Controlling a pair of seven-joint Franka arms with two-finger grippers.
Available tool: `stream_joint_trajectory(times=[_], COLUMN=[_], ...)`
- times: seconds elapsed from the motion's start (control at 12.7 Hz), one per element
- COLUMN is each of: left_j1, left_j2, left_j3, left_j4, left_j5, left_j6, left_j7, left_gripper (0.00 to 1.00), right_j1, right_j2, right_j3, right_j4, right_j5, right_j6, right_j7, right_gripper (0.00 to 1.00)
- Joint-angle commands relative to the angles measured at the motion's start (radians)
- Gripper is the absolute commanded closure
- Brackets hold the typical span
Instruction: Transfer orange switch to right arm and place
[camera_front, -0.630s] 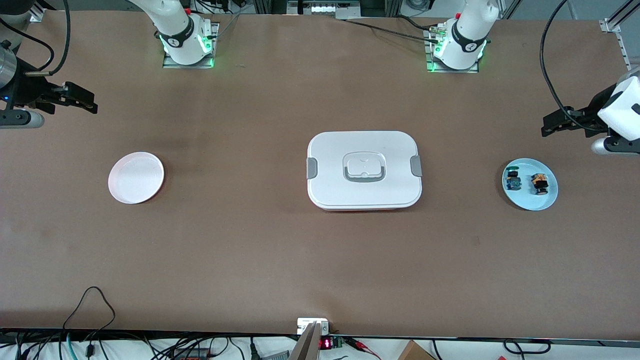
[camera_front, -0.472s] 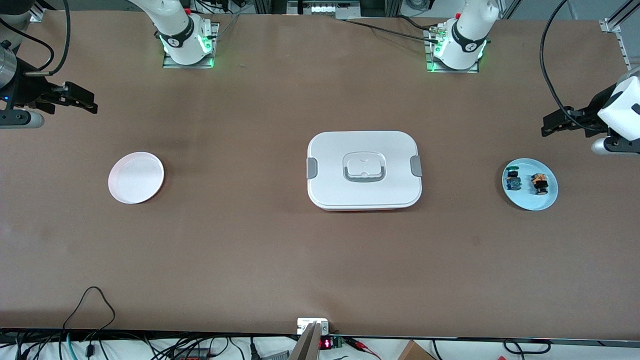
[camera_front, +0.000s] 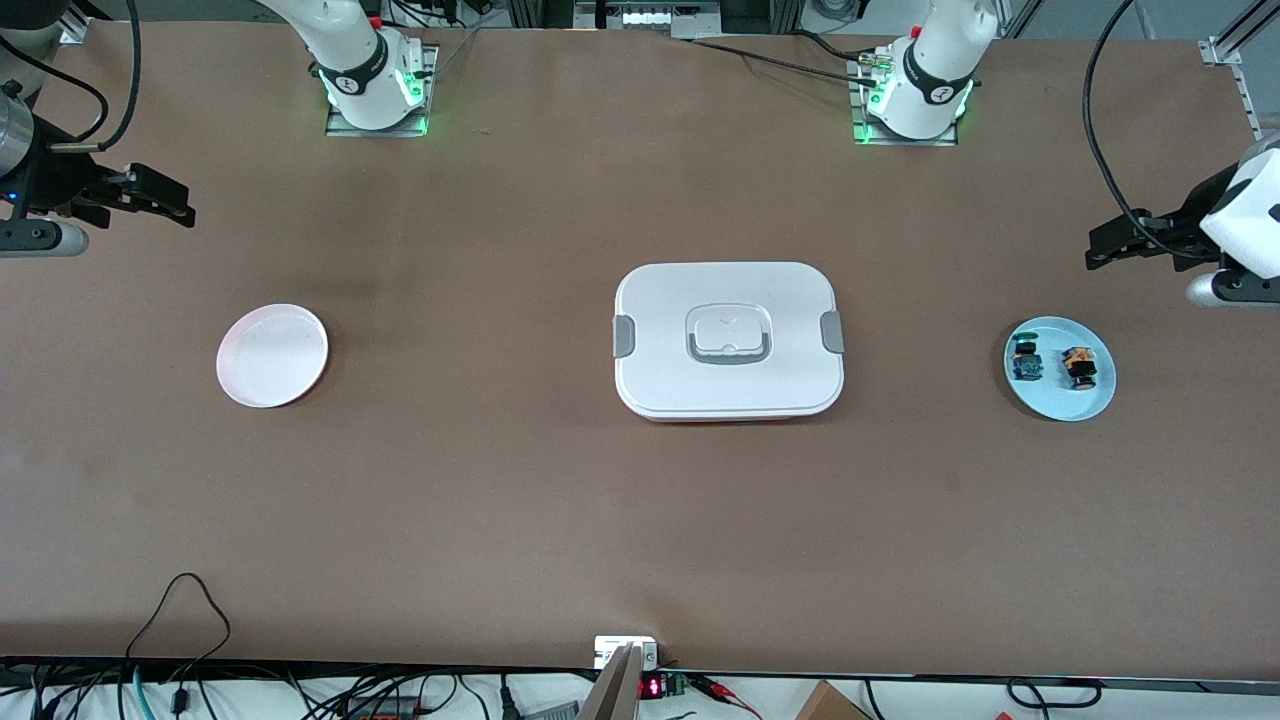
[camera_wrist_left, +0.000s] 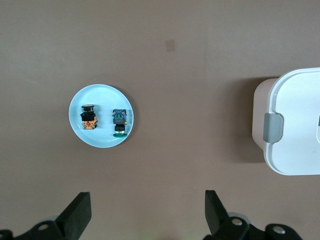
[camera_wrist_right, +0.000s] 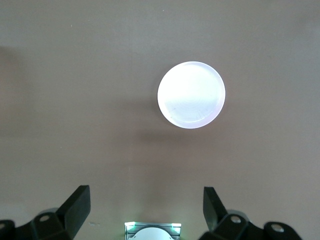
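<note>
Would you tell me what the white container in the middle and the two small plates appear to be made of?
The white container looks like moulded plastic: matte lid, rounded corners, grey clip tabs at both ends. The blue plate holding the orange switch and the pale plate look like thin plastic or melamine with a smooth, faintly glossy finish and a low rim; ceramic cannot be ruled out.

Even, soft overhead light fills the scene, all views sharp. The pale pink plate glares nearly white in the right wrist view (detail washed out). The white lidded box casts a faint shadow toward nine o'clock.
</note>
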Motion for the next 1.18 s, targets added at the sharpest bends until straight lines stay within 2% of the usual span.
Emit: stream_joint_trajectory(times=[0.0,0.31,0.47,0.63,0.87,1.1], left_j1=[0.005,0.006,0.011,0.017,0.019,0.049], left_j2=[0.032,0.014,-0.032,-0.121,-0.133,-0.129], left_j3=[0.001,0.001,0.001,0.001,0.001,0.001], left_j4=[0.049,0.027,-0.045,-0.167,-0.204,-0.281], left_j5=[-0.009,-0.011,-0.009,-0.009,-0.009,-0.009], left_j6=[-0.038,-0.087,-0.089,-0.072,-0.069,-0.07], left_j7=[0.018,0.031,0.065,0.056,0.059,0.16], left_gripper=[0.0,0.0,0.0,0.0,0.0,0.0], right_j1=[0.006,0.007,0.009,0.012,0.022,0.022], right_j2=[-0.004,-0.002,0.004,0.006,0.006,0.006], right_j3=[0.0,0.0,0.0,0.003,0.003,0.002], right_j4=[0.014,0.014,0.016,0.017,0.017,0.017], right_j5=[0.004,0.004,0.001,-0.003,-0.005,-0.006], right_j6=[-0.011,0.007,0.073,0.089,0.079,0.078], right_j7=[0.001,0.003,0.001,0.003,0.004,0.003], right_gripper=[0.0,0.0,0.0,0.0,0.0,0.0])
